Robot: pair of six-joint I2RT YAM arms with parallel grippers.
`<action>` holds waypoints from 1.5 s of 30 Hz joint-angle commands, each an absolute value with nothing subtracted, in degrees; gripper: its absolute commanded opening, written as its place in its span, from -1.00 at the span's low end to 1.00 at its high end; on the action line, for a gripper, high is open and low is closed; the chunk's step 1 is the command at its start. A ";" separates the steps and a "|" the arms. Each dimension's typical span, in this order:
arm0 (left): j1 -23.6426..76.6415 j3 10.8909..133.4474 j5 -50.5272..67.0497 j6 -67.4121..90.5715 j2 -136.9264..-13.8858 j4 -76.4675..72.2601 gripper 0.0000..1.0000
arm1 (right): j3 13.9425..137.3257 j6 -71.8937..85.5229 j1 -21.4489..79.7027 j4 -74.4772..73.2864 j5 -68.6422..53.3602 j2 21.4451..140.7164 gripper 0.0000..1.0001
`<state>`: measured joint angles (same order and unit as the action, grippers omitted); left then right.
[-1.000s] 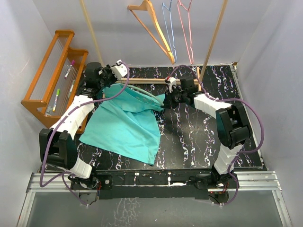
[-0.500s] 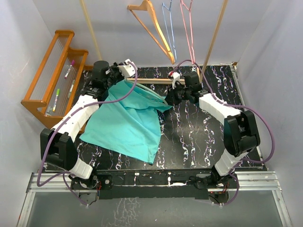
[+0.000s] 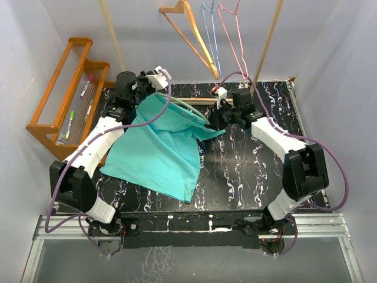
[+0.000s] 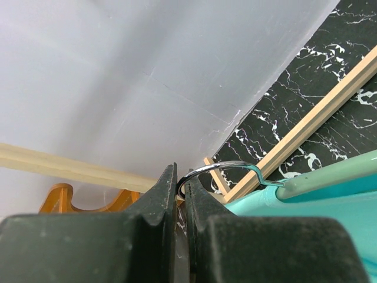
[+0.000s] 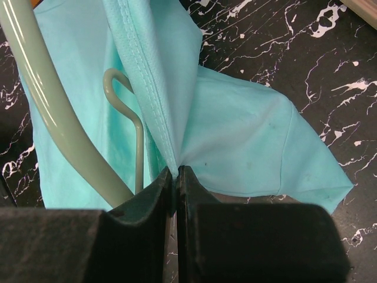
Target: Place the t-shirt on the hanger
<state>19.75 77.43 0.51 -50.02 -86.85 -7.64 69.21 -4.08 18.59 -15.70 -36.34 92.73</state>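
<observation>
The teal t-shirt [image 3: 156,150] lies spread on the black marble table [image 3: 253,165], its upper part lifted between the two arms. The pale mint hanger [image 3: 187,112] sits inside the shirt's top, one arm showing along the cloth. My left gripper [image 3: 151,92] is shut on the hanger's metal hook [image 4: 219,168], seen at the left gripper [image 4: 181,184] in the left wrist view next to the mint arm [image 4: 330,177]. My right gripper [image 3: 213,122] is shut on a fold of the t-shirt [image 5: 247,135] beside the hanger [image 5: 53,112]; the right gripper [image 5: 175,172] pinches the neckline.
A thick orange wooden hanger [image 3: 191,35], a blue wire hanger [image 3: 210,29] and a pink wire hanger [image 3: 232,35] hang at the back. An orange wooden rack [image 3: 62,88] stands at the left. Slanted wooden poles [image 3: 268,41] rise behind, and a wooden bar [image 3: 194,101] lies along the table's back.
Both grippers have moved toward the back and right, lifting the hanger and the shirt's top. The right gripper has drawn the cloth's corner further right.
</observation>
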 commanded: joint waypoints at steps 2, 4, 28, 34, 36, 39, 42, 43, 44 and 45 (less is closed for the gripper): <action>19.16 80.69 -3.70 -50.23 -85.22 -12.20 -1.00 | 69.78 -4.31 18.08 -16.59 -35.75 90.72 -0.84; 19.16 80.05 -3.46 -51.55 -85.07 -12.13 -1.00 | 69.91 -4.26 18.08 -16.63 -35.41 90.44 -0.84; 19.98 77.29 -7.85 -57.93 -88.20 -21.04 -1.00 | 70.71 -5.27 18.11 -20.30 -33.26 88.13 -0.84; 20.04 76.15 -8.09 -60.60 -89.06 -22.89 -1.00 | 70.84 -5.29 18.11 -20.39 -32.53 87.04 -0.84; 20.18 75.06 -8.36 -62.29 -89.11 -24.70 -1.00 | 70.92 -5.28 18.13 -20.45 -32.35 86.86 -0.84; 20.13 74.17 -8.67 -63.88 -89.41 -26.46 -1.00 | 71.08 -5.20 18.11 -20.64 -32.45 86.53 -0.84; 20.29 73.54 -8.99 -65.18 -89.67 -27.96 -1.00 | 71.32 -5.18 18.11 -20.89 -32.53 86.15 -0.84; 20.40 73.21 -9.11 -65.63 -89.74 -28.62 -1.00 | 71.43 -5.23 18.11 -21.09 -32.44 86.21 -0.84; 20.46 72.94 -9.08 -66.04 -89.84 -29.16 -1.00 | 71.47 -5.20 18.11 -21.24 -32.38 86.18 -0.84; 20.52 72.64 -9.13 -66.42 -89.84 -29.52 -1.00 | 71.41 -5.26 18.11 -21.34 -32.35 86.09 -0.84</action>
